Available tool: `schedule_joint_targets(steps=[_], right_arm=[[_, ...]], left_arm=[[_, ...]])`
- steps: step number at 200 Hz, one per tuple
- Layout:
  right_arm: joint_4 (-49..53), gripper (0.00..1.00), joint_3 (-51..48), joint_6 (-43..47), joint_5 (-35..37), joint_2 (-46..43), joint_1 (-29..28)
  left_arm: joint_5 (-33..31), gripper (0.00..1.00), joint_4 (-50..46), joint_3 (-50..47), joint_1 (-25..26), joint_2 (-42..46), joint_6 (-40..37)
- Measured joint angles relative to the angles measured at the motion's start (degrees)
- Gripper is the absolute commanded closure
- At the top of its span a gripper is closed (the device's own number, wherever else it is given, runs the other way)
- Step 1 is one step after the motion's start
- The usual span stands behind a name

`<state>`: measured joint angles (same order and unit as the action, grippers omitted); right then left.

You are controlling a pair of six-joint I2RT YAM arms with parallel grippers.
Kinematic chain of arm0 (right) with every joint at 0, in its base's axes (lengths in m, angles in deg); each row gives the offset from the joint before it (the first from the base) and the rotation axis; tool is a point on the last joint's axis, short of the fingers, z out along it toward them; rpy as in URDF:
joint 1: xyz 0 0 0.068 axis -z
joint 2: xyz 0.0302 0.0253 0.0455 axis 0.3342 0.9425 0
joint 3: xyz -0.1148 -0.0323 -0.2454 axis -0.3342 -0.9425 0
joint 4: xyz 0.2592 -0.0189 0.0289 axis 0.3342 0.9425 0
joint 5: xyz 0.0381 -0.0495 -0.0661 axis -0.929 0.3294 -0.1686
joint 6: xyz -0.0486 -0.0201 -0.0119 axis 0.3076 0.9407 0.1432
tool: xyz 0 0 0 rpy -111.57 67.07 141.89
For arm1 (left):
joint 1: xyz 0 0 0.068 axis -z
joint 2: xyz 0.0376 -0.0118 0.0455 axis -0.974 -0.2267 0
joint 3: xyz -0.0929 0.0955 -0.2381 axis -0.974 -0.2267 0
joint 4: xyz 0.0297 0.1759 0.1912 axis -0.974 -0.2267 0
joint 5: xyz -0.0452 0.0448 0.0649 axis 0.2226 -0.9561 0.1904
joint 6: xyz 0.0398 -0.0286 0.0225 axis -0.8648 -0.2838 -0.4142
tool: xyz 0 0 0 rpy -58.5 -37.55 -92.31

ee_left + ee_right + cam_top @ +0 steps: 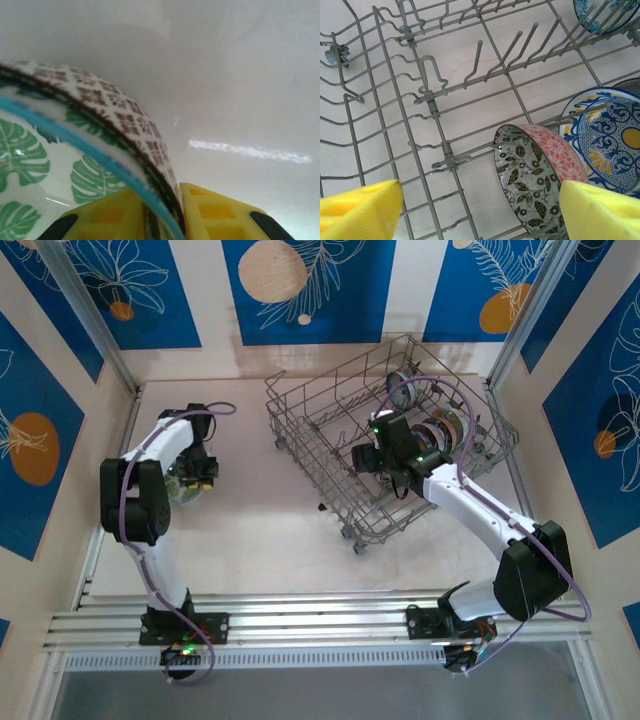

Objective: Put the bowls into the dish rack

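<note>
A green-leaf bowl (55, 150) with a blue rim and brown-patterned outside has its wall between the yellow fingers of my left gripper (162, 220), which is opening. From above, this bowl (183, 490) is at the table's left, under the left gripper (192, 478). The grey wire dish rack (300, 430) stands at centre right. My right gripper (372, 458) hovers open inside the rack, its pads (360, 210) wide apart. A pinkish-grey bowl (535, 170) stands on edge between tines beside the right pad. An orange-yellow-blue bowl (610, 145) leans behind it.
More bowls (440, 430) stand in a row along the rack's right side, and one (400, 385) near its far corner. A blue-patterned bowl (600, 12) sits behind tines. Upright tines (480, 60) and rack walls surround the right gripper. Bare white table (260, 530) lies between the arms.
</note>
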<state>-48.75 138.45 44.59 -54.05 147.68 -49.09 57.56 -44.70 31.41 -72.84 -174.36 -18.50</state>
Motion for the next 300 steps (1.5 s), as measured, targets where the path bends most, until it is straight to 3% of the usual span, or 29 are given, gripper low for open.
schedule_joint_targets(steps=[30, 86, 153, 180, 229, 300], right_arm=[[0.1, 0.18, -0.8, 0.0, 0.0, -1.6, 0.1], [0.2, 0.18, -0.9, -0.2, -0.7, -2.0, 0.1], [0.2, 0.18, -1.0, -0.2, -1.1, -2.4, 0.1], [0.2, 0.18, -1.6, -0.5, -1.1, -2.8, 0.1], [0.1, 0.18, -1.7, -0.6, -1.7, -2.7, 0.1], [0.1, 0.18, -2.0, -0.7, -2.6, -2.7, 0.1]], left_arm=[[1.0, 0.64, -0.5, -0.2, 0.2, 0.4, 0.3], [1.5, 0.54, -1.9, -0.2, 0.2, 4.5, 0.9], [2.1, 0.53, -2.8, -1.3, -1.1, 6.7, 1.7], [5.7, 0.48, -2.4, -4.1, -5.5, 10.5, 3.5], [13.2, 0.46, 0.0, -8.1, -15.6, 20.1, 7.7], [21.1, 0.43, 3.2, -14.3, -24.9, 20.5, 12.3]])
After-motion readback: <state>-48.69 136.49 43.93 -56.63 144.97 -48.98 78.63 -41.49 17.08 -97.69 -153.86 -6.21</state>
